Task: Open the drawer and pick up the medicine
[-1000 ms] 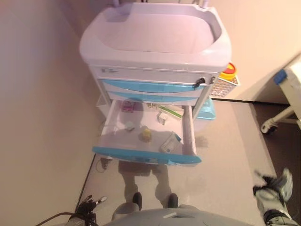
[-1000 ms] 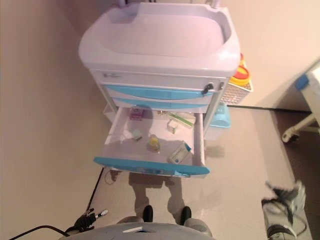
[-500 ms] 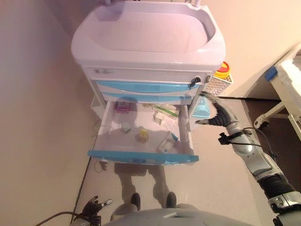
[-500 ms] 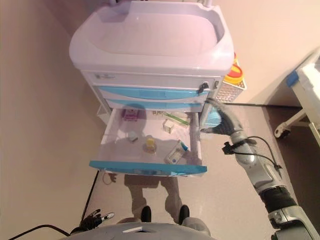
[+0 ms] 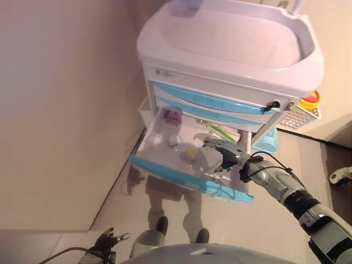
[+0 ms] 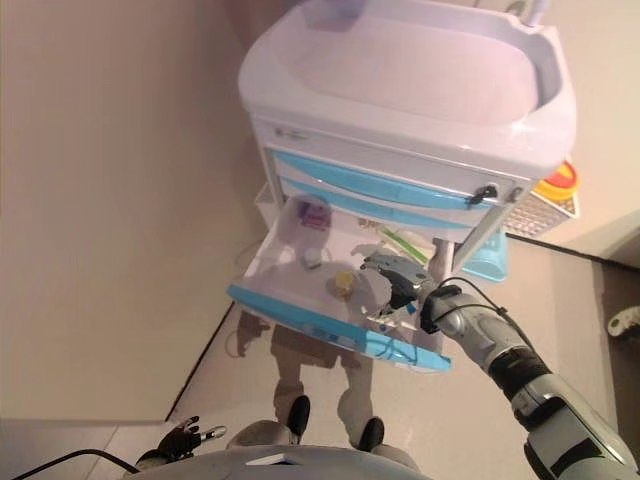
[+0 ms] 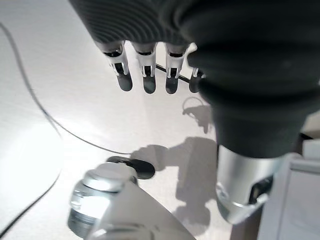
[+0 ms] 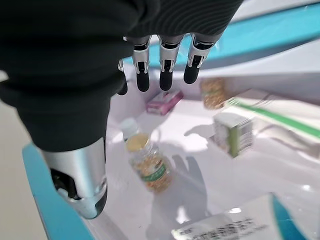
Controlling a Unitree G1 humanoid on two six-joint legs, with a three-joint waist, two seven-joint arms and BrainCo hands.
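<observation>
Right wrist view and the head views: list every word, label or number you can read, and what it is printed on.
None can be read.
Small bottle in the open drawer: green label band, print too blurred.
White and green box: print too small.
Flat white and teal box nearest the right hand: dark lines of print, blurred.
Pink box: nothing legible.
Cart front, small label at upper left: too small.

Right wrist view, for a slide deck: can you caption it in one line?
Open right robot hand hovers above the open drawer, over a yellow-capped pill bottle among medicine boxes.
</observation>
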